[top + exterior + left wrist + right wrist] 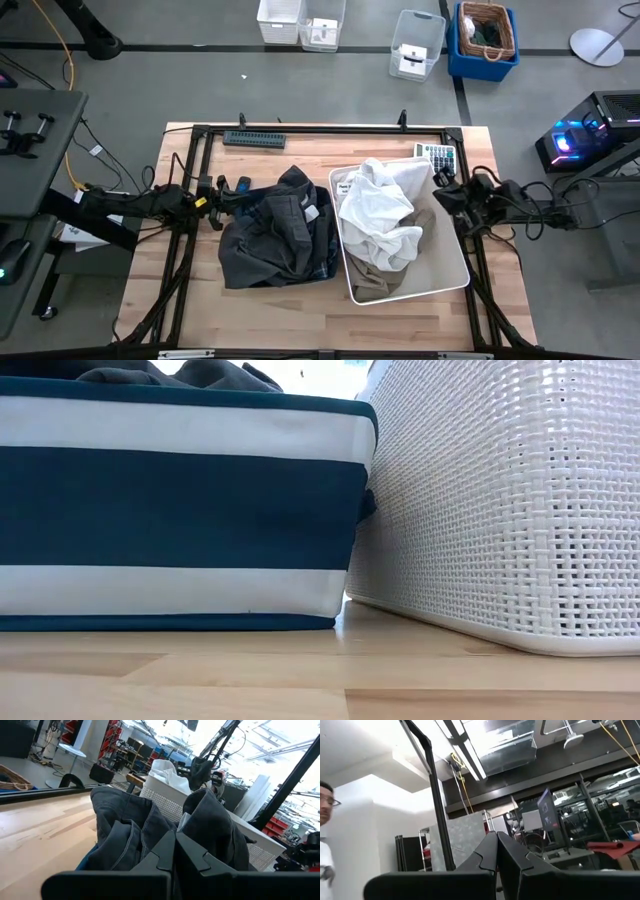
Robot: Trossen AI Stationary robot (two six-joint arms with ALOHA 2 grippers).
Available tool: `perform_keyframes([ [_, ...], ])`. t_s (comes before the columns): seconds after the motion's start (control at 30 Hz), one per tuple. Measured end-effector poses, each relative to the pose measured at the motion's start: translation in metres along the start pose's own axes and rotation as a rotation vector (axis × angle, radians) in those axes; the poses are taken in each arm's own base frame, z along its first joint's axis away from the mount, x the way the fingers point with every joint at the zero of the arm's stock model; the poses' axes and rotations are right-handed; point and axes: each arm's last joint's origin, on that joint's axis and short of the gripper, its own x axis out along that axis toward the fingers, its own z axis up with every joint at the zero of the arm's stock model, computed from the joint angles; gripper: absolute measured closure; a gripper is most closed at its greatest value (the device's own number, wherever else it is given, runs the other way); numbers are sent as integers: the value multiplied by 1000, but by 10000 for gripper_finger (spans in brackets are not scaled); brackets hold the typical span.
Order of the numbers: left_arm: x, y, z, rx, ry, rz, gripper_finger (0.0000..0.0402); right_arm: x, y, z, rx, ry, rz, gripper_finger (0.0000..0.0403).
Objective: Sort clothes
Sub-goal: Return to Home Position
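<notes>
I see the white bin (456,256) holding the white piece (378,208) over the beige khaki piece (376,281). The navy bin (180,500) touching it holds the dark grey-black piece (275,238). The left gripper (232,192) and right gripper (442,192) are held clenched and empty, raised at the bins' outer sides.

A white lattice bin (452,255) sits right of centre on the wooden table (150,300), a calculator (437,155) just beyond its upper right corner, a dark ridged bar (254,138) by the table's top edge, a wicker basket (485,30) at upper right.

Robotics lab, grey concrete floor (180,70), cluttered storage racks (112,745), glowing computer tower (585,135), exposed ceiling ducting (505,750)
</notes>
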Motion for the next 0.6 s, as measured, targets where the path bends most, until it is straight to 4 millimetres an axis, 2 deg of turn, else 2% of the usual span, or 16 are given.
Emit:
perform_keyframes([
  [0.6,0,0,0,0,0,0,401,-2,-6,-21,15,238,-74,402],
])
